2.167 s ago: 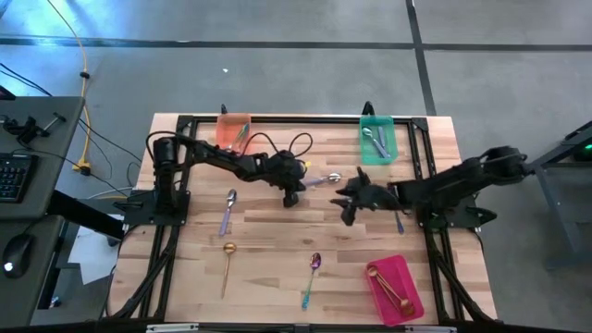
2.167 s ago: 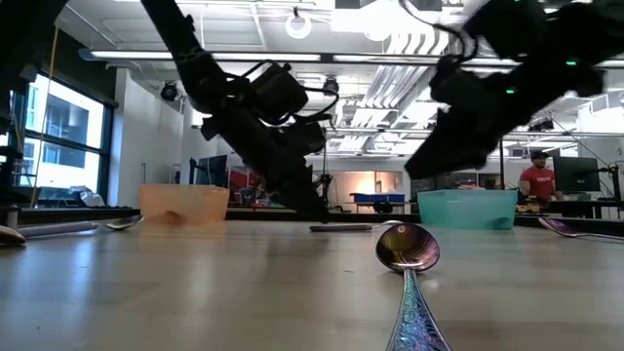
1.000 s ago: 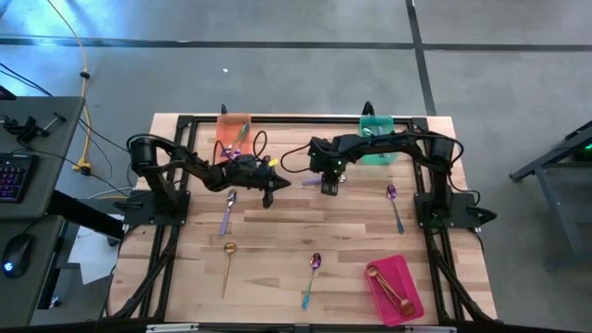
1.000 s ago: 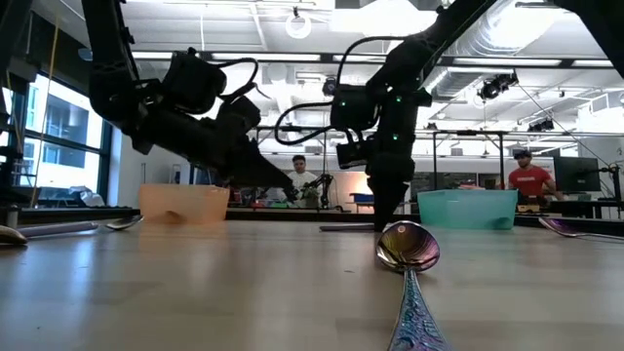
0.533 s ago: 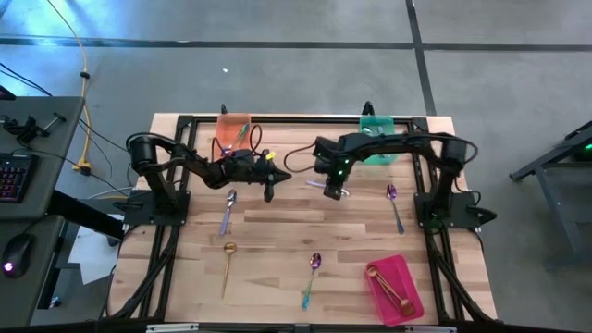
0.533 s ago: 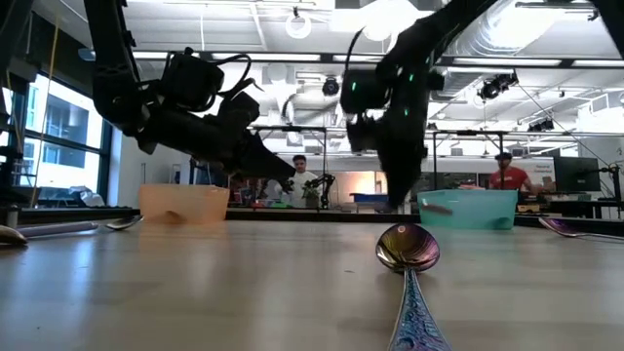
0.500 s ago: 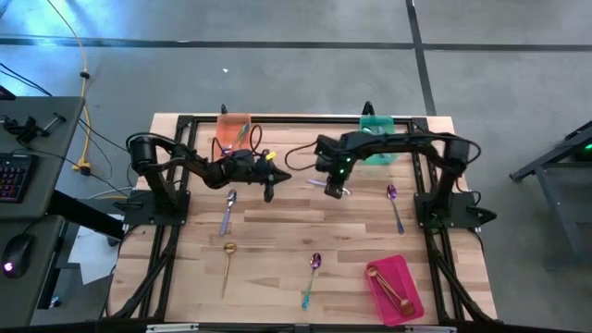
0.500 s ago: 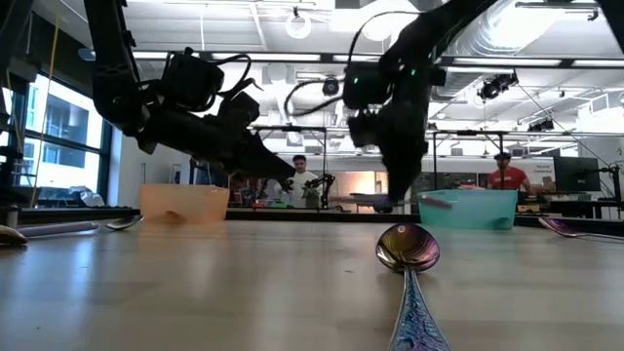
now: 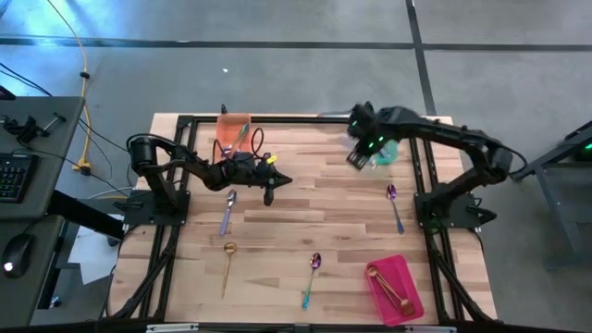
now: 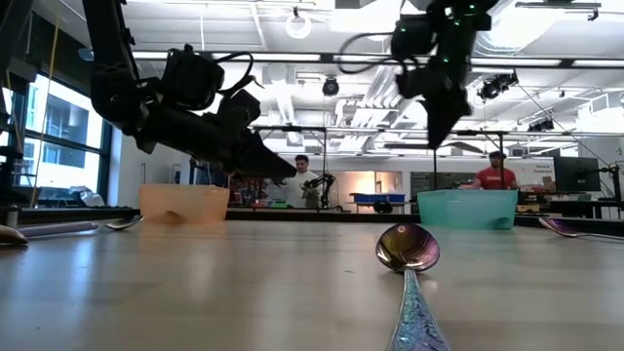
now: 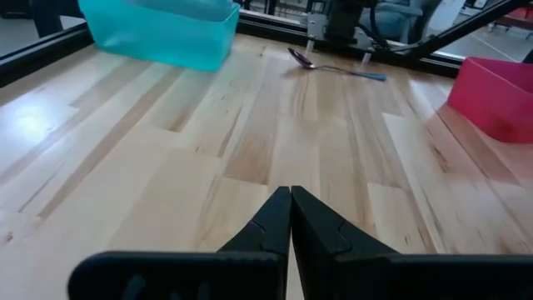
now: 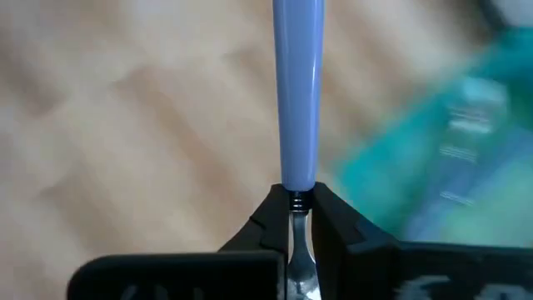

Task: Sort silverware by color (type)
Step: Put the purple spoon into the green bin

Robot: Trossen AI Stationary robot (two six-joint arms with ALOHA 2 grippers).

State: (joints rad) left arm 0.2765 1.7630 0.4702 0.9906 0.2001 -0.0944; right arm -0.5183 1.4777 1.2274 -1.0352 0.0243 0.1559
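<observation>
The right gripper (image 12: 293, 218) was clamped on a lavender-handled spoon (image 12: 296, 100), held in the air at the near edge of the teal tray (image 9: 387, 151). Four more spoons lay loose on the table (image 9: 277, 250): one lavender (image 9: 228, 211), one gold (image 9: 227, 264) and two iridescent (image 9: 312, 277) (image 9: 394, 205), with others in the orange tray (image 9: 233, 129) and gold ones in the pink tray (image 9: 393, 285). The left gripper (image 11: 290, 218) hovered with its fingers together over bare wood near the orange tray, and beyond the table two people (image 10: 304, 175) (image 10: 496, 174) showed in a workshop.
</observation>
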